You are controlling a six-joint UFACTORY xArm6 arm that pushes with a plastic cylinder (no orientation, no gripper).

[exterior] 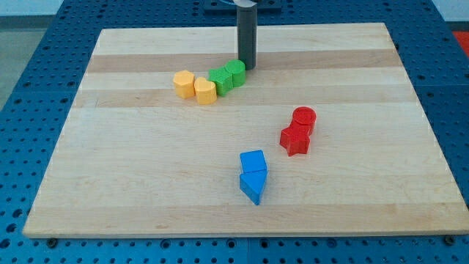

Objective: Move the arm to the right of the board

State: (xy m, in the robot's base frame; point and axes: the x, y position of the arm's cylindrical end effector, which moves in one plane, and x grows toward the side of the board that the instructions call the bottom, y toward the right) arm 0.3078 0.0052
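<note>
My tip (247, 67) is at the lower end of the dark rod, near the view's top centre of the wooden board (366, 198). It stands just right of and touching or almost touching the green cylinder. A second green block (220, 80) sits against that one's lower left. A yellow block (205, 92) and a yellow hexagonal block (183, 83) continue the row to the left. A red cylinder (303, 118) and a red star-like block (294, 138) sit right of centre. A blue cube (253, 161) and a blue wedge (253, 185) lie below centre.
The board lies on a blue perforated table (29, 44). The arm's mount shows at the view's top edge (245, 3).
</note>
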